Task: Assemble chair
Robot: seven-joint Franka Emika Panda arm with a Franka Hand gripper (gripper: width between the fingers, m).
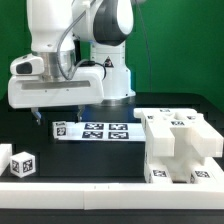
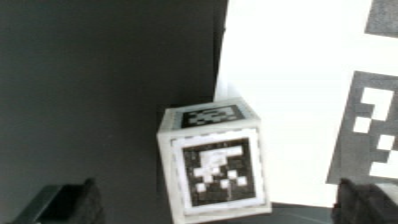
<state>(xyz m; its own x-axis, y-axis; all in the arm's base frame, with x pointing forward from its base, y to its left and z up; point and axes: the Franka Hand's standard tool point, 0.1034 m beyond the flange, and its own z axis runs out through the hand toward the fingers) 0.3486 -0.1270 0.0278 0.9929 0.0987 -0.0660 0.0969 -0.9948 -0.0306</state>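
The chair parts [image 1: 180, 146] are chunky white tagged pieces stacked together at the exterior view's right. A small white tagged block [image 1: 60, 128] stands at the left end of the marker board [image 1: 98, 131]. In the wrist view this block [image 2: 214, 162] is upright, with a tag on its top and one on its side. My gripper [image 1: 60, 116] hangs just above it, open and empty. In the wrist view the gripper [image 2: 215, 206] has its dark fingertips [image 2: 68, 202] wide apart, one on each side of the block, not touching it.
A lone small white tagged cube [image 1: 22, 163] sits at the exterior view's front left. A white rail [image 1: 90, 193] runs along the front edge. In the wrist view the marker board [image 2: 294, 90] lies beside the block on the black table.
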